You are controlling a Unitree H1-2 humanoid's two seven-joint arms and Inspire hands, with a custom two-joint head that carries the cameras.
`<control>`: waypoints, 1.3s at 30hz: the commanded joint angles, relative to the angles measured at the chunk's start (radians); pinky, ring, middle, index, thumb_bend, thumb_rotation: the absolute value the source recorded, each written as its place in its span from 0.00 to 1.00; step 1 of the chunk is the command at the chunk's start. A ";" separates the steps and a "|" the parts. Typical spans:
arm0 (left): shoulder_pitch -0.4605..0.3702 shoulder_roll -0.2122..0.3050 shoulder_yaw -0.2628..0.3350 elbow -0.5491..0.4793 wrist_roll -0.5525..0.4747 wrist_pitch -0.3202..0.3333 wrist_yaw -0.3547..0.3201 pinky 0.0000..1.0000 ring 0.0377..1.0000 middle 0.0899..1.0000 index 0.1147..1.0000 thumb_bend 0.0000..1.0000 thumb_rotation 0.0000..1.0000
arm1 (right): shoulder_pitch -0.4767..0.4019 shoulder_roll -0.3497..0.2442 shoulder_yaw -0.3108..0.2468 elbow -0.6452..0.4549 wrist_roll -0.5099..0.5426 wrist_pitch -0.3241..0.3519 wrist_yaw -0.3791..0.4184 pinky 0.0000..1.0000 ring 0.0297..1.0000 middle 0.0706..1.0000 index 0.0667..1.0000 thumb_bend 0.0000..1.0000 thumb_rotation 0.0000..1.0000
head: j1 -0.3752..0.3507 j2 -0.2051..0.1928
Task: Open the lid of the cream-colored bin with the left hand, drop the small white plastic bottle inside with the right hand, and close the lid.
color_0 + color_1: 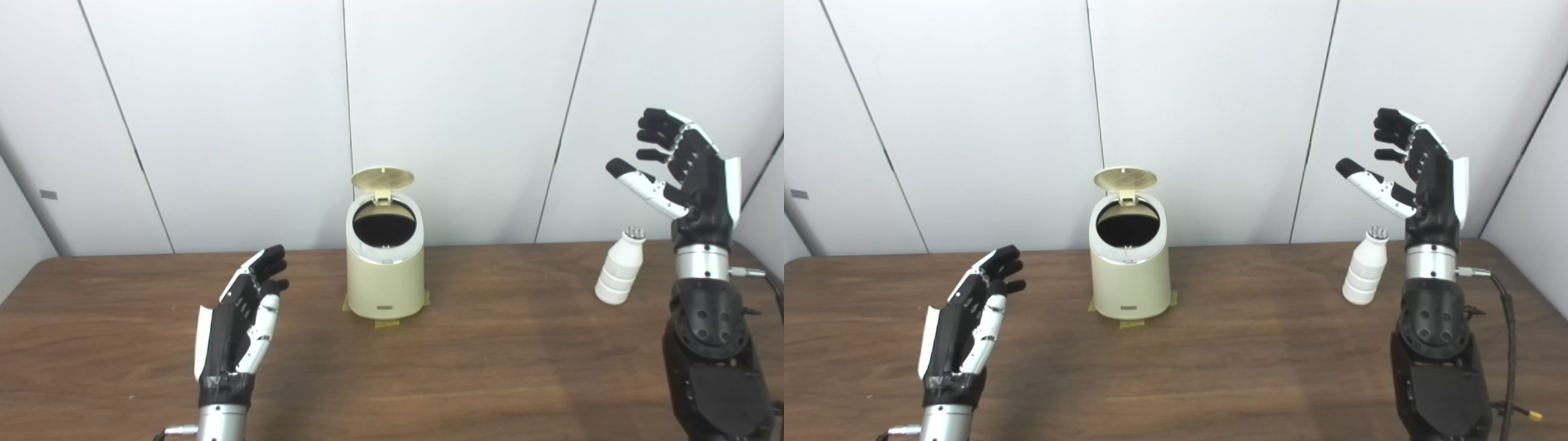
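Nearest the cameras, at about seven o'clock on the wooden table, the robot's left hand is hovering low with its palm turned inward, its fingers extended and lying close together, holding nothing. It is sitting well apart from the bin, down and to the left of it.

At about four o'clock, the right arm is standing nearly upright, and the right hand is reaching up above the table with its fingers spread and slightly curled and its thumb jutting toward the left, gripping nothing. The small white plastic bottle is standing upright on the table at about three o'clock, just beside the right wrist and below the raised thumb, apart from the hand.

Farther back, at about twelve o'clock near the table's far edge, the cream-colored bin is standing on strips of yellowish tape, with its round lid tipped up on its rear hinge and its dark inside showing. Behind it, pale wall panels are closing off the scene.
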 commanded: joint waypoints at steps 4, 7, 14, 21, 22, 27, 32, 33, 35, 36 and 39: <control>-0.016 0.005 -0.001 -0.006 -0.006 -0.042 0.000 0.76 0.82 0.83 0.81 0.22 0.59 | -0.014 -0.041 -0.029 -0.031 0.000 0.029 -0.011 0.73 0.76 0.73 0.72 0.86 0.46 | -0.003 0.004; -0.015 0.006 -0.002 -0.005 -0.009 -0.042 -0.002 0.76 0.82 0.83 0.81 0.23 0.59 | -0.001 -0.045 -0.037 -0.036 -0.012 0.057 -0.019 0.64 0.71 0.73 0.73 0.87 0.47 | -0.005 0.004; -0.012 0.010 -0.005 -0.014 0.008 -0.031 0.000 0.76 0.82 0.83 0.80 0.23 0.60 | 0.043 -0.079 -0.034 -0.016 -0.014 0.063 -0.005 0.65 0.76 0.82 0.81 0.89 0.46 | -0.015 0.008; -0.014 0.009 -0.005 -0.010 0.003 -0.038 -0.003 0.76 0.82 0.82 0.79 0.23 0.57 | 0.083 -0.077 -0.031 -0.030 0.027 0.087 0.017 0.75 0.88 0.93 0.91 0.87 0.41 | -0.022 0.010; -0.014 0.009 -0.006 -0.009 0.004 -0.041 -0.003 0.76 0.82 0.82 0.79 0.23 0.57 | 0.087 -0.077 -0.030 -0.029 0.026 0.087 0.017 0.76 0.89 0.93 0.91 0.86 0.41 | -0.022 0.010; -0.011 0.006 -0.008 -0.012 0.005 -0.036 -0.002 0.77 0.82 0.82 0.79 0.23 0.58 | 0.118 -0.073 -0.028 -0.034 0.022 0.113 0.017 0.88 0.95 0.97 0.93 0.81 0.40 | -0.022 0.010; -0.007 0.005 -0.011 -0.019 0.008 -0.029 -0.003 0.76 0.82 0.81 0.78 0.23 0.57 | 0.145 -0.065 -0.017 -0.040 -0.028 0.143 -0.007 0.82 0.92 0.94 0.90 0.82 0.41 | -0.025 0.013; -0.007 0.003 -0.010 -0.020 0.007 -0.027 -0.001 0.76 0.81 0.81 0.78 0.23 0.57 | 0.149 -0.065 -0.013 -0.041 -0.041 0.152 -0.011 0.82 0.91 0.93 0.90 0.82 0.43 | -0.025 0.013; -0.008 0.005 -0.011 -0.016 0.006 -0.038 -0.002 0.76 0.81 0.80 0.78 0.23 0.57 | 0.157 -0.063 -0.010 -0.045 -0.050 0.166 -0.010 0.80 0.90 0.92 0.91 0.85 0.46 | -0.025 0.013; -0.008 0.006 -0.012 -0.016 0.006 -0.040 -0.003 0.75 0.81 0.81 0.78 0.23 0.57 | 0.161 -0.061 -0.011 -0.045 -0.049 0.170 -0.009 0.80 0.89 0.91 0.92 0.84 0.45 | -0.025 0.013; -0.006 0.006 -0.012 -0.023 0.002 -0.032 -0.005 0.76 0.81 0.80 0.77 0.23 0.57 | 0.166 -0.055 -0.011 -0.018 -0.039 0.143 -0.009 0.80 0.88 0.89 0.91 0.82 0.42 | -0.025 0.015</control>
